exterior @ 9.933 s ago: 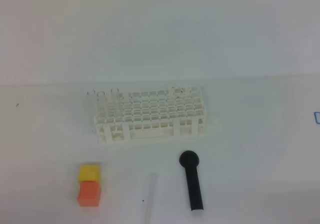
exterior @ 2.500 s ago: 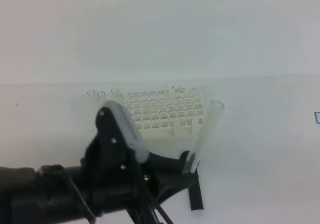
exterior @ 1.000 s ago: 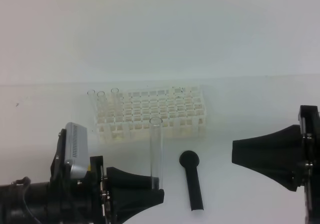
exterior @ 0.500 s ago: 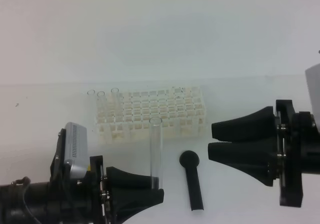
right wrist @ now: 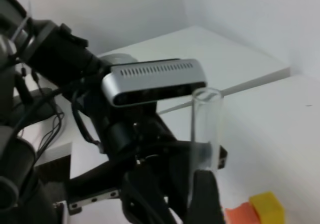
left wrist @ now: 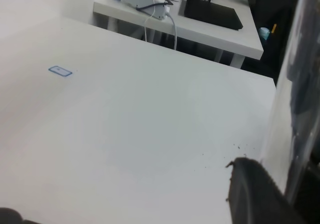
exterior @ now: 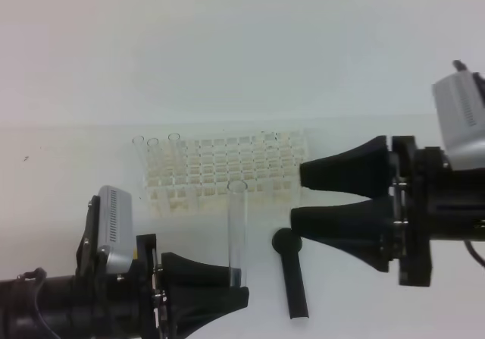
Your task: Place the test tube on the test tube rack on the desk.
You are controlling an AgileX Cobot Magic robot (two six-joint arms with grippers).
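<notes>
- My left pincer [exterior: 235, 282] is matt black plastic, as is my right pincer [exterior: 297, 199].
- The test tube [exterior: 238, 229] is clear, glossy glass.
- The test tube rack [exterior: 227, 168] is white plastic.
- The counter [exterior: 68, 172] looks smooth, matt white.
- At five o'clock from the rack, the stick [exterior: 292, 274] is dull black.

Bright, even overhead light washes out the plain white table [exterior: 68, 202]; shadows are faint, and all views look soft and slightly blurred.

The white desk [exterior: 68, 180] bears the test tube rack [exterior: 227, 171] and a black stick [exterior: 292, 274].
</notes>
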